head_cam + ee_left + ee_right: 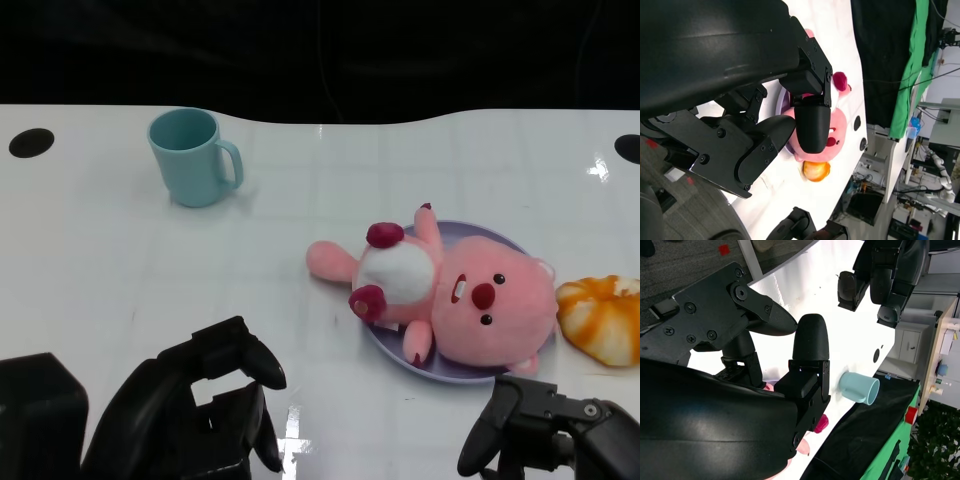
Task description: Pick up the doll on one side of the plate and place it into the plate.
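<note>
The pink plush doll (455, 290) lies across the lavender plate (455, 375) right of the table's centre, its head toward the right and one foot sticking out past the plate's left rim. The left wrist view shows the doll (837, 135) behind the fingers. My left hand (200, 405) hovers at the lower left, empty, with its fingers apart, well away from the doll. My right hand (545, 425) sits at the lower right, just in front of the plate, with nothing in it and its fingers apart.
A light blue mug (193, 156) stands upright at the back left. An orange and white bun-like toy (603, 317) lies just right of the plate. The white table (150, 260) ends in a dark edge at the back.
</note>
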You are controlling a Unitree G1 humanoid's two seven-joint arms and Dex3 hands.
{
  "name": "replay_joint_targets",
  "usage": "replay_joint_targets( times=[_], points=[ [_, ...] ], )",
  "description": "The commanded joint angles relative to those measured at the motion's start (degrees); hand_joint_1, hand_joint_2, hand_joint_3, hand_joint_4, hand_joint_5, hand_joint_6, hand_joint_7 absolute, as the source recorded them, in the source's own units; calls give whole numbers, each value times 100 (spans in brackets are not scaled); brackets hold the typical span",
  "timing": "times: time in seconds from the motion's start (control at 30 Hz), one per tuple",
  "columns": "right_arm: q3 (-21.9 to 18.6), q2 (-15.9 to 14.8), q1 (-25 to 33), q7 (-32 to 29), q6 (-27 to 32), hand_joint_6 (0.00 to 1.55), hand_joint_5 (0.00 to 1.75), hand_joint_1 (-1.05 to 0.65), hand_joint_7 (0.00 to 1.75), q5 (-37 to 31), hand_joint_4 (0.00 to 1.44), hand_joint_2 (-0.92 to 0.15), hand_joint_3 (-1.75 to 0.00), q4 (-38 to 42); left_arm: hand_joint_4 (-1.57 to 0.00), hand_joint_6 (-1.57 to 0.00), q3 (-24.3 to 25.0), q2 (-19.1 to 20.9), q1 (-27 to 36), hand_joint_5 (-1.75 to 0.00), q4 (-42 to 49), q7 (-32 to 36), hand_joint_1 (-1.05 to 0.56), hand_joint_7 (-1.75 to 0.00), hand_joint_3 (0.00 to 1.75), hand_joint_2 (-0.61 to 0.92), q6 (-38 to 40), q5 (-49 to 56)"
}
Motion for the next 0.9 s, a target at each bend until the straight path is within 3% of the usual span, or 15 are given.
replay_joint_targets(
  times=[0.03,0.9],
  points=[
    [-62,-46,44,-7,-76,62,170,-20,136,3,66,-54,-108,-83,-85,-64,117,129,5,-175,176,-200,-22,-175,132,50,-113,-141],
    [-173,-19,154,5,-48,60,171,-17,138,89,64,-55,-106,-194,-85,-69,103,295,-246,-175,658,-303,-24,-170,134,44,23,-285]
  ],
)
